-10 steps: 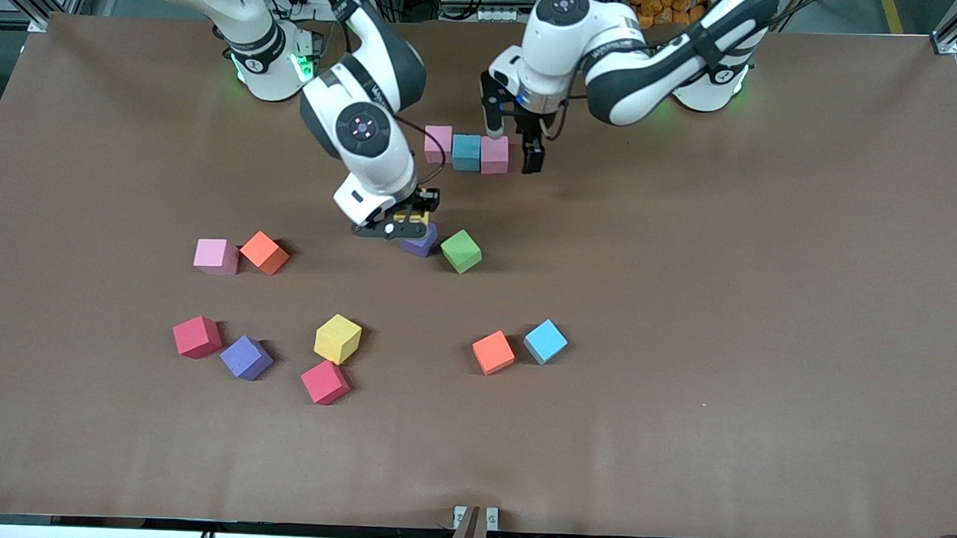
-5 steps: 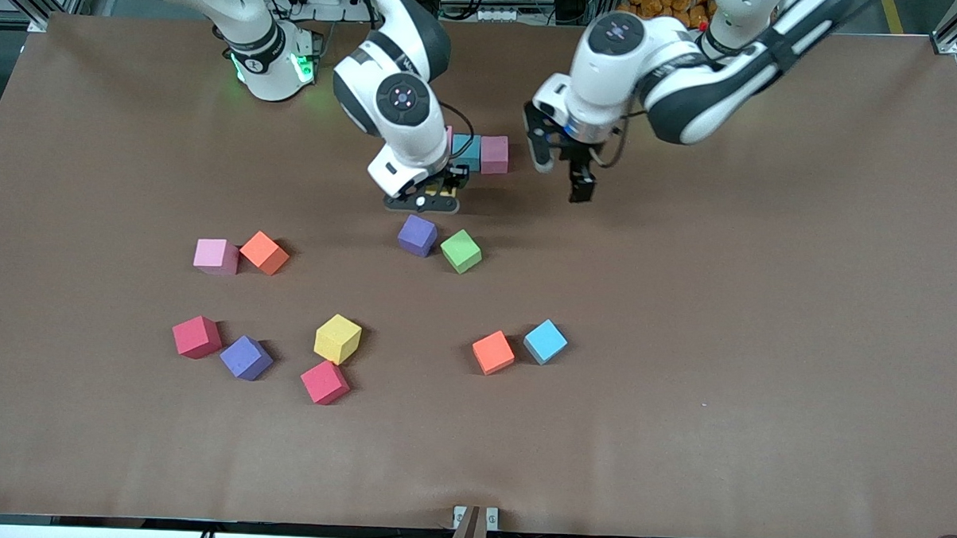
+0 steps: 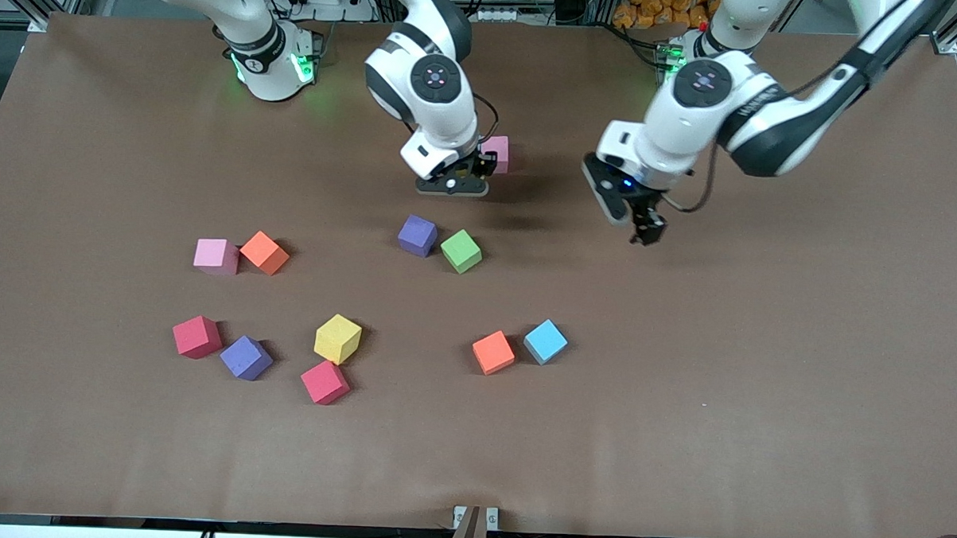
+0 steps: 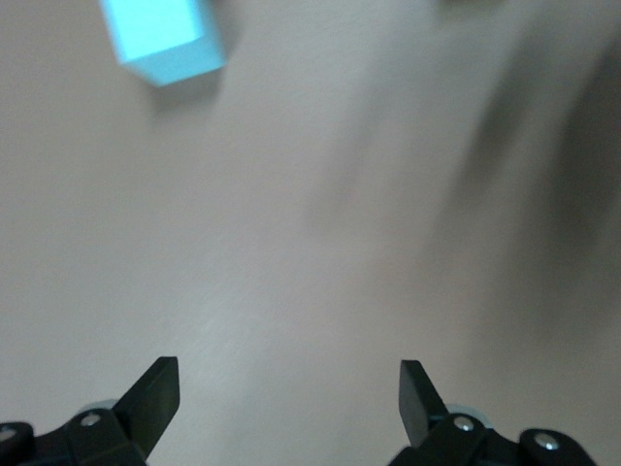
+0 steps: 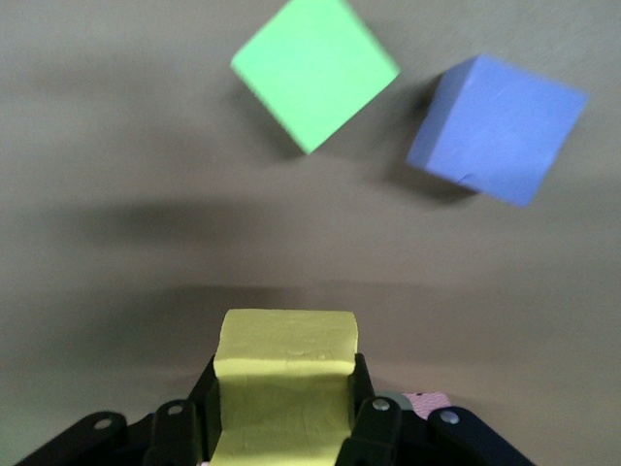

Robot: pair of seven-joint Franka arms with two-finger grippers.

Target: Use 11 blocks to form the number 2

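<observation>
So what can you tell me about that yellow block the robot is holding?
The yellow block is a small matte cube that looks like foam, with a slightly rough, dented face. The right gripper is shut on it, black fingers pressing two facing sides, so it hangs clear of the brown table, above the pink block. Only the right wrist view shows it well; nothing else touches it.

Lighting is even and overhead. The table [image 3: 680,435] shows soft shadows and no glare. The left wrist view is motion-blurred; the right wrist view is softly focused.
</observation>
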